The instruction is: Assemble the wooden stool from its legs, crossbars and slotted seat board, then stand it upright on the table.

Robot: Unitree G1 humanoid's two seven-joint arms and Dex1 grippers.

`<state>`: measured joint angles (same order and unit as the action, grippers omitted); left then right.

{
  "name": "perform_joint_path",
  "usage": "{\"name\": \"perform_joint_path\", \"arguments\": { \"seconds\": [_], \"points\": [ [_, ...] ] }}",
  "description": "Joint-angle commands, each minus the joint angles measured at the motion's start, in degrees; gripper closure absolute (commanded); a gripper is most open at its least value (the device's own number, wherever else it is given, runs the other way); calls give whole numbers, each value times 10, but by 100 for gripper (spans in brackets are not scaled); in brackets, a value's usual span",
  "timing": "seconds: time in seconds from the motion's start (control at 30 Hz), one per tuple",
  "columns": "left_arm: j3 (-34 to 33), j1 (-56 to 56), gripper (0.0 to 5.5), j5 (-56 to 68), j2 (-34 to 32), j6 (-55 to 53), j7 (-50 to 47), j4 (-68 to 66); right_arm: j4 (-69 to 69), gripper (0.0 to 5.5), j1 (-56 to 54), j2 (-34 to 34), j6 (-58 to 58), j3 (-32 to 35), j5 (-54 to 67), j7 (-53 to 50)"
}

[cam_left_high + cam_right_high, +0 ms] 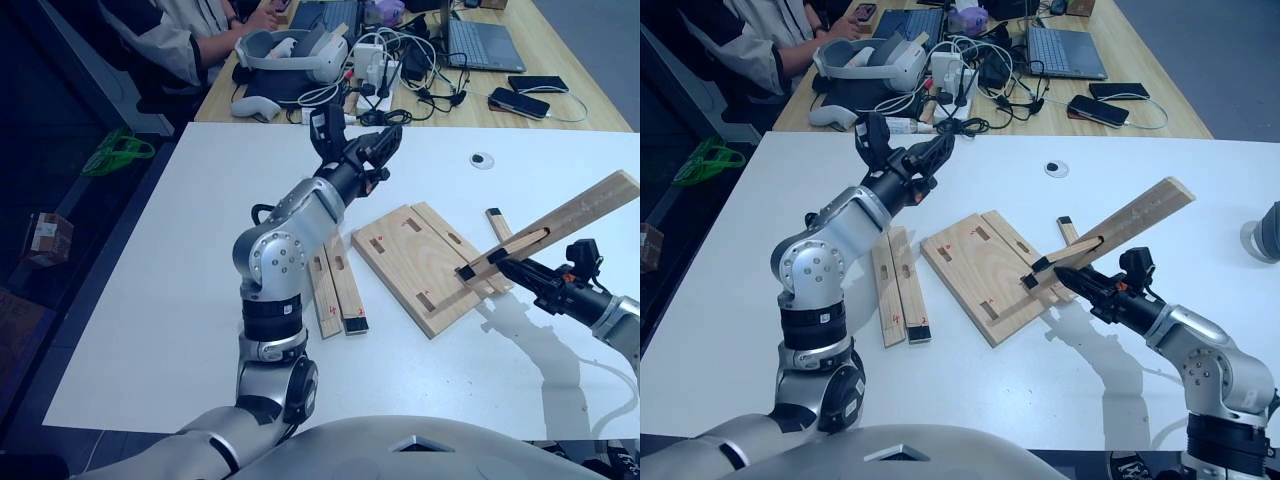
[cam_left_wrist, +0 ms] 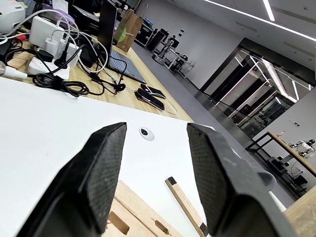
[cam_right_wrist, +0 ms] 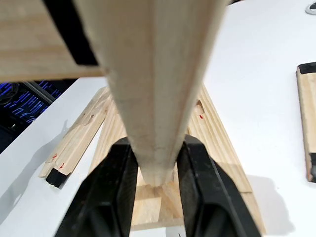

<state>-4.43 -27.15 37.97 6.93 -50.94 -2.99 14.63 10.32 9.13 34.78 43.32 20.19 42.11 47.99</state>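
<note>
Bright, even light from ceiling strips (image 2: 268, 7) — soft-edged shadows lie on the white table (image 1: 170, 300).

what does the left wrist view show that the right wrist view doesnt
Left wrist view: the left gripper open with nothing between its fingers, and beyond the white table cables and a laptop. Right wrist view: the right gripper shut on a wooden leg, and two bars lying side by side. Both: the white table and the slotted seat board.
</note>
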Motion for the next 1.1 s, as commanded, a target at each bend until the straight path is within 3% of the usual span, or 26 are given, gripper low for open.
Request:
{"name": "perform_joint_path", "arguments": {
  "seconds": [0.03,1.1],
  "points": [
    [10,19,324,-13,-5,-12,-11,20,-16,448,0,2,-39,-14,-27,8],
    [28,17,324,-28,1,-6,-3,19,-136,448,-70,36,-229,-135,-182,76]
  ]
}}
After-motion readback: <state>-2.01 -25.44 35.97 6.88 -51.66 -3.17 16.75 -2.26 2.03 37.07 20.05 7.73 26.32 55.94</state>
